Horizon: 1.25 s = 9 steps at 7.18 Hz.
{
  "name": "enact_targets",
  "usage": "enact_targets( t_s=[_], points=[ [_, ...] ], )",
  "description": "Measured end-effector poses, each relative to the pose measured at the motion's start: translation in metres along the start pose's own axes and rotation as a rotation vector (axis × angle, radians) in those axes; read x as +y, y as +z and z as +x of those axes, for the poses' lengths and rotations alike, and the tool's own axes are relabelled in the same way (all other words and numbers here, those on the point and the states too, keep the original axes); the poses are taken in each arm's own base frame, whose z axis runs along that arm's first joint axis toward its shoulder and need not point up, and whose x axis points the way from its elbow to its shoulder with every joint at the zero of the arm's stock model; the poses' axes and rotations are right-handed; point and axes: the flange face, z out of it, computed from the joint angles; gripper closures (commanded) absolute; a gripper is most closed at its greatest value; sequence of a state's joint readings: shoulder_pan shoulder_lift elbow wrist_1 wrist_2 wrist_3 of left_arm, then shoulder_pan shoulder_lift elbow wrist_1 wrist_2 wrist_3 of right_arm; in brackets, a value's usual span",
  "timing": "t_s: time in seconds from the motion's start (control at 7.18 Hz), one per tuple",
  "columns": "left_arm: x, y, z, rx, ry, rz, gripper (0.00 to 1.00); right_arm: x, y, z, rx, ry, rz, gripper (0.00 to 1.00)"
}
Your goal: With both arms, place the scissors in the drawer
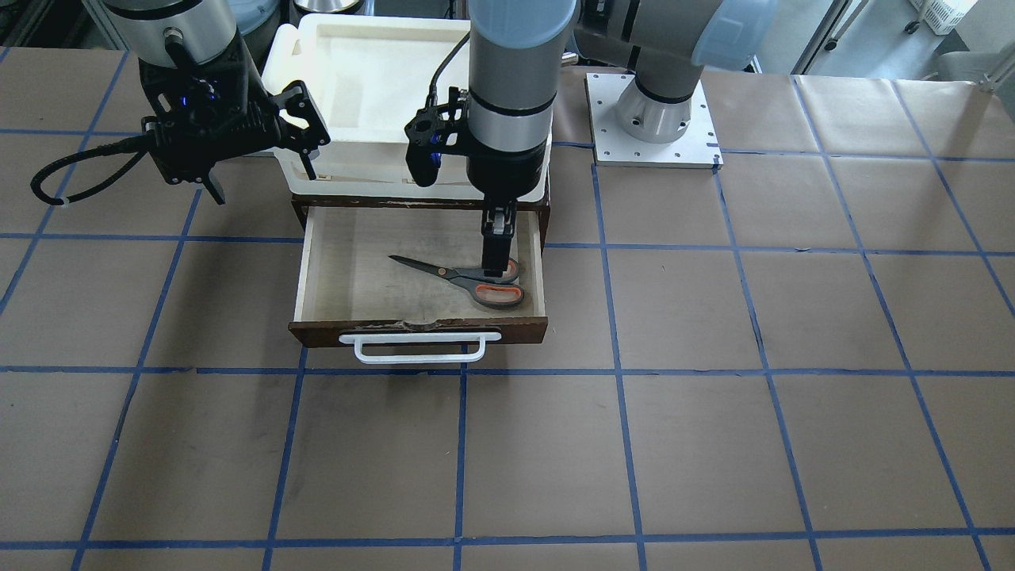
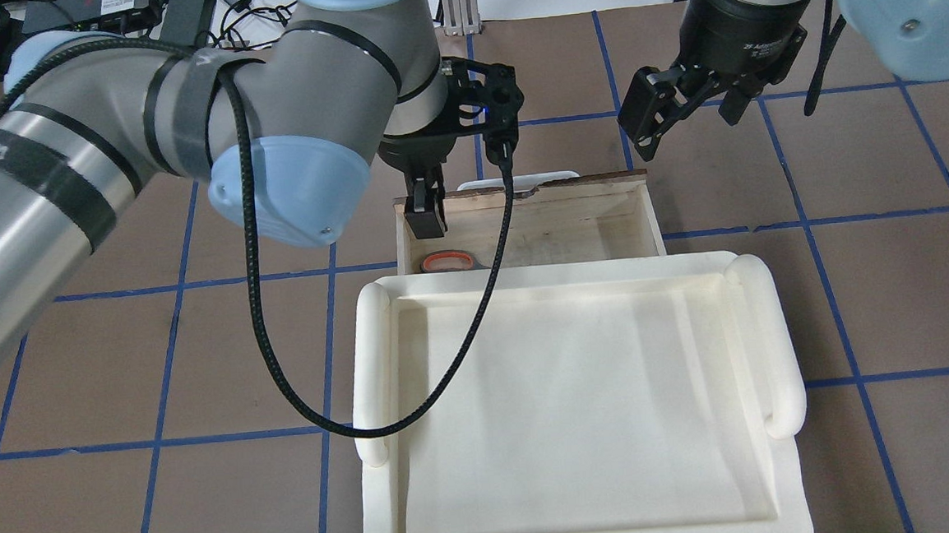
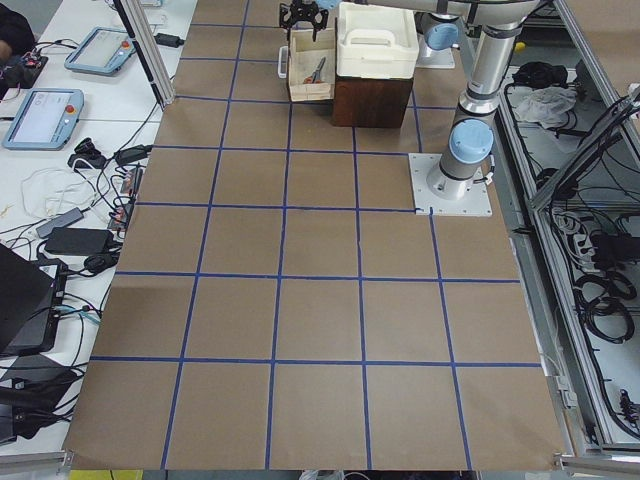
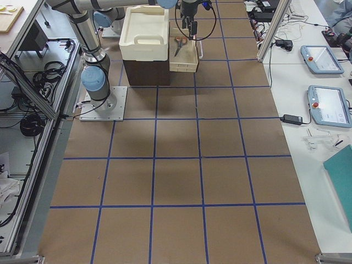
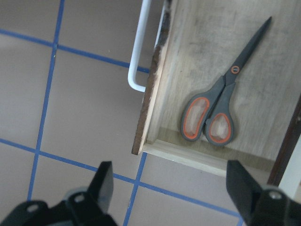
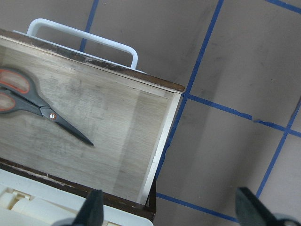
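Inside the open dark brown wooden drawer, on its pale plywood floor, lies the small pair of scissors. The dark grey blades are closed, a tiny orange-ringed screw marks the pivot, and the grey handles carry orange-red lined finger loops. In the front-facing view the loops sit toward the drawer's 4 o'clock corner and the tip points to about 10 o'clock. The white bar handle runs along the front at 6 o'clock.

The left gripper hangs over the loop end with its fingers spread wide, holding nothing; the scissors lie free on the wood. The right gripper is likewise spread and empty, off the drawer's corner at 10 o'clock in the front-facing view.

From overhead the cream-white plastic tray hides nearly all of the scissors (one orange loop peeks out past its far rim). From the front, the left gripper covers part of the far loop. The right wrist view cuts the loops off at its edge, slightly blurred. Both side views show the scissors too small for detail.
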State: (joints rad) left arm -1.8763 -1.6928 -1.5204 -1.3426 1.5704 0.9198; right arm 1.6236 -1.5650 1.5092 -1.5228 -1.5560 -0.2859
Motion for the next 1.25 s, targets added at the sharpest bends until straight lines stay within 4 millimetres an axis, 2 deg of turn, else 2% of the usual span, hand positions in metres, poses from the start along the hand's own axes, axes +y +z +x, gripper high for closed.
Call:
enact_targets(
  t_s=[0.14, 0.42, 0.56, 0.84, 1.25],
  points=[
    [0.03, -0.01, -0.028, -0.011, -0.178, 0.003, 0.0, 0.0, 0.0, 0.004, 0.005, 0.007, 0.001, 0.0],
    [0.093, -0.02, -0.074, -0.025, -0.513, -0.019, 0.0, 0.0, -0.001, 0.007, 0.008, 0.014, 0.003, 0.0],
    [0.113, -0.02, -0.084, -0.02, -0.69, -0.036, 0.0, 0.0, -0.001, 0.007, 0.008, 0.014, 0.003, 0.0],
    [0.138, -0.015, -0.097, -0.015, -1.001, -0.056, 0.0, 0.0, -0.001, 0.007, 0.008, 0.014, 0.002, 0.0],
    [0.174, -0.008, -0.105, -0.002, -1.156, -0.084, 0.0, -0.001, -0.001, 0.01, 0.007, 0.017, 0.01, 0.0]
  ],
)
